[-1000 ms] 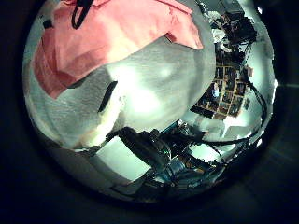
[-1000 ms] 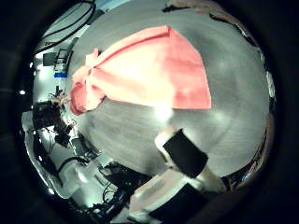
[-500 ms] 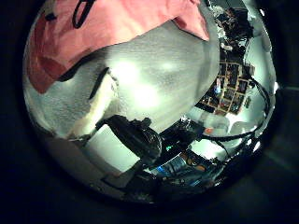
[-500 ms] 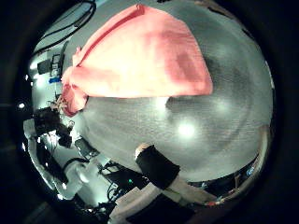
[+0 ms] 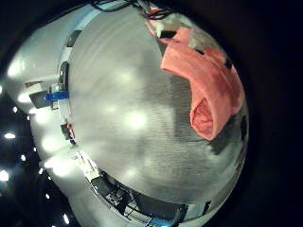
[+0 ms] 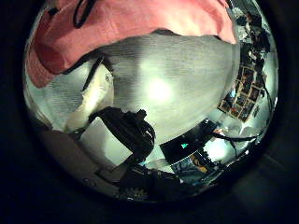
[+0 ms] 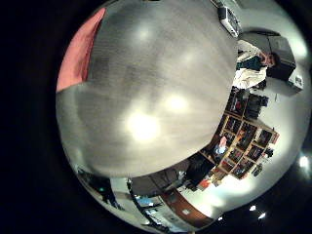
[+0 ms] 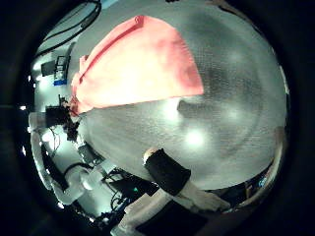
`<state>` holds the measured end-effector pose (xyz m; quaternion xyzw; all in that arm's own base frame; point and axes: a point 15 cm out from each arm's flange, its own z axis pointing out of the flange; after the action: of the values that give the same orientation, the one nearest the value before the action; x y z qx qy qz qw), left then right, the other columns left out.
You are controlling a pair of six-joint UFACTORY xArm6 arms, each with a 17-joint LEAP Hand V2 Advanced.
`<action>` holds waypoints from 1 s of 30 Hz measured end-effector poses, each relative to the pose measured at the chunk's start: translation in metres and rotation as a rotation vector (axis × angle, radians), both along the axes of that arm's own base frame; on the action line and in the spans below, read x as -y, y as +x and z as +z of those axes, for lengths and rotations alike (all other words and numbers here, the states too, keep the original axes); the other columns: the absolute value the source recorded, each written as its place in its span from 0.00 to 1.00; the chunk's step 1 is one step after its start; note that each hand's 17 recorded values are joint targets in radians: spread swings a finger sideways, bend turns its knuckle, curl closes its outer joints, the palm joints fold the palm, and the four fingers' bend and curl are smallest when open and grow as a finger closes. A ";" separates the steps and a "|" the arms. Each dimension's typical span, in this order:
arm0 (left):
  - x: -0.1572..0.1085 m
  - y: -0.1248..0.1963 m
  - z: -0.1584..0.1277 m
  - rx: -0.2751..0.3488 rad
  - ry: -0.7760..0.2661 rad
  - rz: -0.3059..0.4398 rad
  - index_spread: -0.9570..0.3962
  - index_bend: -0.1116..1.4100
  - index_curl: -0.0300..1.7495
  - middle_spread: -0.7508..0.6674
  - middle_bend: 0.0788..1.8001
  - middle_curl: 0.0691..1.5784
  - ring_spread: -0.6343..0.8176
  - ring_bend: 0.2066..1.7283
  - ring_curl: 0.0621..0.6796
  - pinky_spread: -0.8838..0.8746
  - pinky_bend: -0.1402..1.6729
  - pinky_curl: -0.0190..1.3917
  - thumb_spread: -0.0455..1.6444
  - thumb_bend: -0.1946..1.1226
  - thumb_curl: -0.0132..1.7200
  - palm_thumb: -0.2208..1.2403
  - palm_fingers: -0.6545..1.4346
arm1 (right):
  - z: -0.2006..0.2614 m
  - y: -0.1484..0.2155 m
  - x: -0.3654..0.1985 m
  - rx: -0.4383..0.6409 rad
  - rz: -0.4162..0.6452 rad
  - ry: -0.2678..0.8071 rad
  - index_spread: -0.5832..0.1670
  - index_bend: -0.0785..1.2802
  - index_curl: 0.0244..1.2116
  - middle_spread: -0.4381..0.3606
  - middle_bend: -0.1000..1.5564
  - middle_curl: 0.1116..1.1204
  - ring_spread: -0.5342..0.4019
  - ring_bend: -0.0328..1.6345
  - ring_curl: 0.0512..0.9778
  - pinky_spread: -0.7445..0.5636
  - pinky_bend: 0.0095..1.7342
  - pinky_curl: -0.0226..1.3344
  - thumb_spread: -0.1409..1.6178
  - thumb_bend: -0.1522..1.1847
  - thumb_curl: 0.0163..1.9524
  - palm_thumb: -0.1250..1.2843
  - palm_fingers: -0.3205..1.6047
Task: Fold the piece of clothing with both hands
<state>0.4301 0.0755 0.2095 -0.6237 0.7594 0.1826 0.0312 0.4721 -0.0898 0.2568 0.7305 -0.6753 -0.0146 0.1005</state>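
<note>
So far you have little to show: the pink garment (image 8: 138, 64) lies on the grey table (image 8: 221, 108), spread out fairly flat rather than squared into a fold, so most of the folding looks left to do. The left palm has cloth close under it. You can see a finger of the left hand (image 6: 117, 140) by the cloth and 1 of the right hand (image 8: 169, 172) reaching over bare table, holding nothing, but how far either hand is open you cannot tell.
</note>
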 end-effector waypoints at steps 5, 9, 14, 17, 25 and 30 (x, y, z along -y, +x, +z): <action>0.000 0.003 0.020 0.042 -0.017 -0.007 0.60 0.20 0.29 0.47 0.06 0.22 0.51 0.25 0.26 0.63 0.19 0.29 0.81 0.14 0.19 0.59 0.45 | -0.003 0.000 -0.007 -0.007 0.023 0.004 0.30 0.17 0.21 0.47 0.24 0.25 0.52 0.27 0.25 0.71 0.17 0.26 0.77 0.10 0.15 0.36 0.26; 0.027 0.005 0.048 0.106 -0.078 -0.034 0.60 0.19 0.28 0.47 0.06 0.22 0.51 0.25 0.26 0.63 0.19 0.29 0.81 0.14 0.19 0.58 0.46 | -0.017 -0.005 -0.013 -0.042 0.048 0.008 0.30 0.17 0.21 0.45 0.23 0.24 0.51 0.27 0.25 0.70 0.18 0.26 0.76 0.10 0.16 0.37 0.26; 0.051 0.008 0.076 0.161 -0.111 -0.066 0.60 0.20 0.28 0.47 0.06 0.22 0.50 0.25 0.26 0.63 0.19 0.28 0.81 0.14 0.19 0.58 0.46 | -0.029 -0.002 -0.025 -0.066 0.075 0.012 0.29 0.18 0.21 0.45 0.19 0.23 0.52 0.26 0.24 0.71 0.19 0.27 0.75 0.10 0.16 0.37 0.23; 0.060 0.005 0.080 0.150 -0.117 -0.071 0.59 0.20 0.28 0.46 0.06 0.21 0.49 0.25 0.26 0.63 0.19 0.28 0.81 0.14 0.19 0.58 0.47 | -0.039 0.000 -0.042 -0.093 0.108 0.012 0.29 0.17 0.21 0.45 0.18 0.23 0.53 0.25 0.24 0.71 0.19 0.27 0.74 0.10 0.16 0.38 0.22; 0.084 0.002 0.076 0.135 -0.166 -0.071 0.59 0.20 0.28 0.46 0.06 0.21 0.50 0.25 0.25 0.63 0.19 0.28 0.81 0.14 0.19 0.58 0.46 | -0.057 0.029 -0.059 -0.102 0.134 0.009 0.29 0.17 0.21 0.47 0.18 0.23 0.56 0.22 0.23 0.72 0.20 0.26 0.71 0.09 0.16 0.37 0.21; 0.086 0.000 0.074 0.129 -0.172 -0.071 0.59 0.20 0.28 0.46 0.06 0.21 0.50 0.25 0.25 0.63 0.19 0.28 0.81 0.14 0.19 0.59 0.46 | -0.064 0.041 -0.069 -0.104 0.147 0.006 0.30 0.18 0.21 0.49 0.18 0.23 0.57 0.22 0.23 0.73 0.19 0.26 0.70 0.10 0.16 0.37 0.21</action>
<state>0.4306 -0.0103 0.2838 -0.6073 0.7902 0.0753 0.0327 0.5129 -0.0204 0.1929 0.7767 -0.6136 -0.0469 0.1341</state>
